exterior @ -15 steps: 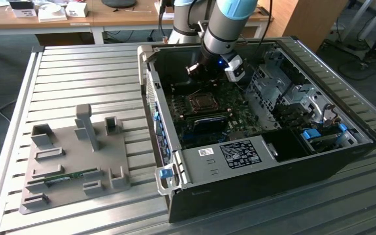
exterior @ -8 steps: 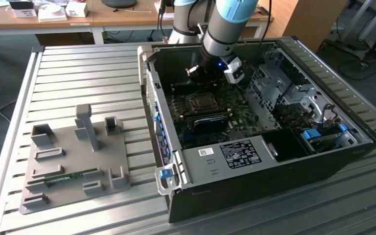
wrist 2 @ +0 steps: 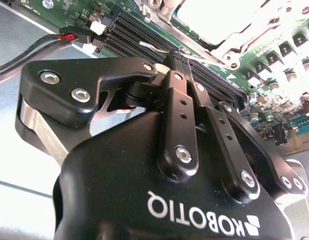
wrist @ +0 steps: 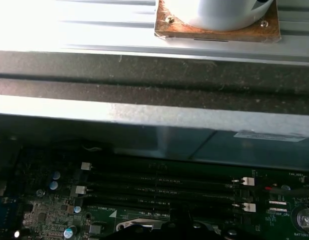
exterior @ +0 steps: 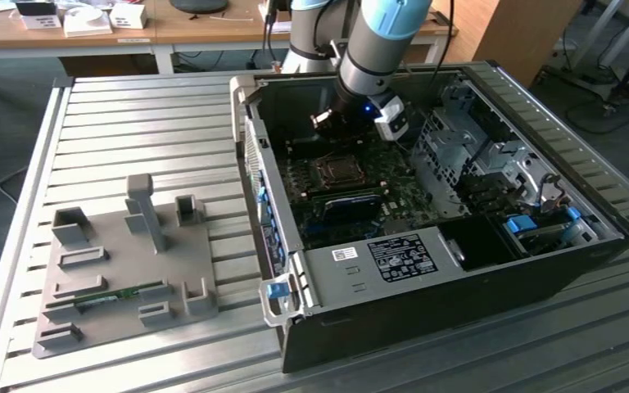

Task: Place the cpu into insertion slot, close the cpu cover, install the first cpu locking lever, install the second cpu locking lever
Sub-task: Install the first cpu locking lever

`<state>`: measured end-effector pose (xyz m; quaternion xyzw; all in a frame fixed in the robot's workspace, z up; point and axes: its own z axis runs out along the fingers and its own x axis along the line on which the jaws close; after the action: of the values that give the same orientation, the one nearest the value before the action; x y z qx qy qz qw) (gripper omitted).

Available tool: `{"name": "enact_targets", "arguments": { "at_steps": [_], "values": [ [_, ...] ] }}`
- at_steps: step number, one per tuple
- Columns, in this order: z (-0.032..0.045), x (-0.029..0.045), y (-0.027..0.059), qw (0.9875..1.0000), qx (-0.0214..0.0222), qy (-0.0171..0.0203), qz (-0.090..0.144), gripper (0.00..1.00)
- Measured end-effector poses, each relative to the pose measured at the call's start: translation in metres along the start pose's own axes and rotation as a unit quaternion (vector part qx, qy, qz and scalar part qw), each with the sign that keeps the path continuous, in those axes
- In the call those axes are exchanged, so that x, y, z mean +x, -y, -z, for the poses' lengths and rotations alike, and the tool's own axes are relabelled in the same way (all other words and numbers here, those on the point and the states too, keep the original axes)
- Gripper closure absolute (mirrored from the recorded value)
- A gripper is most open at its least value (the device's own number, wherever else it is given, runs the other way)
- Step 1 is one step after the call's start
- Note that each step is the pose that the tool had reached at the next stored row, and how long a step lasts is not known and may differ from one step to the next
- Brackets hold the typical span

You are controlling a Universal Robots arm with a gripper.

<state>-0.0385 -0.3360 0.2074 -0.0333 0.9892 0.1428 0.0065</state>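
My gripper (exterior: 340, 124) hangs inside the open black computer case (exterior: 424, 327), over the motherboard just beyond the insertion slot (exterior: 339, 170). In the second wrist view the gripper (wrist 2: 178, 61) has its fingers (wrist 2: 175, 92) pressed together, shut, with nothing visible between them, and its tips are over the long memory slots (wrist 2: 139, 37). The insertion slot (wrist 2: 219, 20) is washed out bright there, with a silvery metal frame (wrist 2: 244, 47) around it. I cannot tell whether the cpu lies in it. In the exterior view the slot shows a silvery rim and a darker middle.
The case lies on a slatted metal table (exterior: 140, 123). A grey fixture plate (exterior: 128, 270) at the exterior view's left holds a green memory stick (exterior: 101, 300). Drive cages (exterior: 478, 155) fill the case's right part. The first wrist view shows memory slots (wrist: 159, 185) and the case wall (wrist: 144, 75).
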Motion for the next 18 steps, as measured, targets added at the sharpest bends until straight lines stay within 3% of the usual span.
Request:
{"name": "enact_targets", "arguments": {
  "at_steps": [18],
  "values": [
    [-0.0036,-0.0007,0.0012,1.0,0.0,0.0,0.0,0.89]
  ]
}}
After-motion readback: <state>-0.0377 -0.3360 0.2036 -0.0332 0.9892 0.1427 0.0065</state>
